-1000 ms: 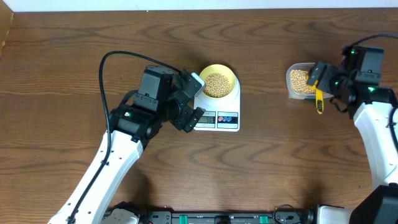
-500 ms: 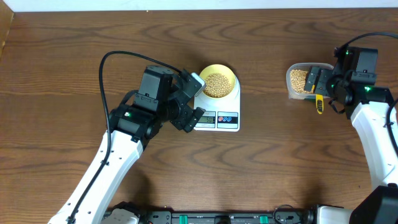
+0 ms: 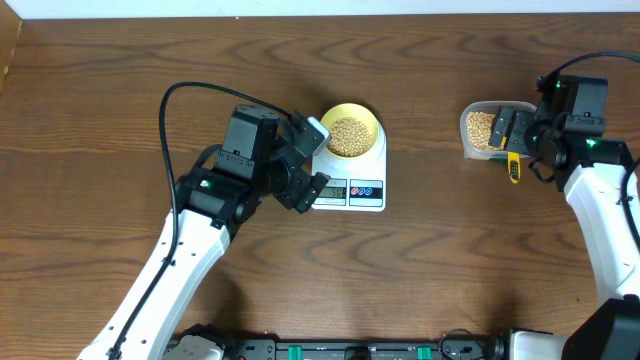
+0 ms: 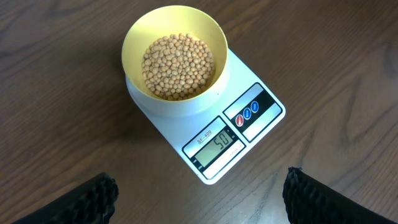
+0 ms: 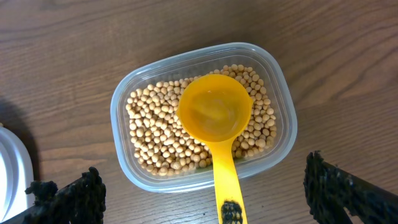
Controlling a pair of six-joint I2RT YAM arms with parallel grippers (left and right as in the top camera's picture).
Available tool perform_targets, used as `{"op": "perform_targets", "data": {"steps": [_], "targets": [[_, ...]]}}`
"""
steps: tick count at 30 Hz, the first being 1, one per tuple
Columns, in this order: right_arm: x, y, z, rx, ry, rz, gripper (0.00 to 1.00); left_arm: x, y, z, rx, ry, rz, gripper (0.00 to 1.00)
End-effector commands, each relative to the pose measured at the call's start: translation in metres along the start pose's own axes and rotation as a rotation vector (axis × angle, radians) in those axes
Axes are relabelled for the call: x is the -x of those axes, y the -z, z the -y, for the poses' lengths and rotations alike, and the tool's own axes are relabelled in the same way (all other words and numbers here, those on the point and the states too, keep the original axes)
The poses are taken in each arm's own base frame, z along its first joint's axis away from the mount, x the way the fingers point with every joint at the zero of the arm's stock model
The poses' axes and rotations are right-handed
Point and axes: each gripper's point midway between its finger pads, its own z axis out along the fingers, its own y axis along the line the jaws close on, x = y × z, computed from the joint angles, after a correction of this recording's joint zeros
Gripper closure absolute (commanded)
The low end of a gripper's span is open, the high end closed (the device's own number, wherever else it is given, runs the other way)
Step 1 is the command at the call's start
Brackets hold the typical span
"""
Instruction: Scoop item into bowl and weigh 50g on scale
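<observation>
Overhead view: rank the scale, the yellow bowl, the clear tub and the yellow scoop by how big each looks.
1. Scale, largest.
2. Yellow bowl and clear tub: too close to rank, and the right arm hides part of the tub.
3. Yellow scoop, smallest; only its handle shows.

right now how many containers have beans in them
2: the yellow bowl on the scale, and the clear tub at the table's right side, scoop resting in it.
</observation>
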Motion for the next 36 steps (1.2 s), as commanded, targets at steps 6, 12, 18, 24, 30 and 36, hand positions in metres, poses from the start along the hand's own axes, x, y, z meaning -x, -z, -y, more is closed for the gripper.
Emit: {"op": "perform_targets", "data": {"steps": [6, 12, 18, 24, 30, 36], "targets": [[0.005, 0.008, 0.001, -0.009, 0.013, 0.024, 0.01, 0.000, 0.003, 0.001, 0.002, -0.020, 0.008, 0.13], [0.005, 0.008, 0.001, -0.009, 0.012, 0.024, 0.01, 0.000, 0.003, 0.001, 0.002, -0.020, 0.008, 0.13], [0.005, 0.008, 0.001, -0.010, 0.013, 0.024, 0.01, -0.005, 0.003, 0.002, -0.001, -0.015, -0.012, 0.13], [0.005, 0.008, 0.001, -0.009, 0.013, 0.024, 0.01, -0.009, 0.003, 0.004, -0.007, -0.009, -0.030, 0.20], [0.005, 0.008, 0.001, -0.009, 0.012, 0.024, 0.01, -0.014, 0.003, 0.005, -0.013, -0.003, -0.050, 0.02], [0.005, 0.008, 0.001, -0.010, 0.013, 0.024, 0.01, -0.017, 0.003, 0.006, -0.017, 0.005, -0.059, 0.03]]}}
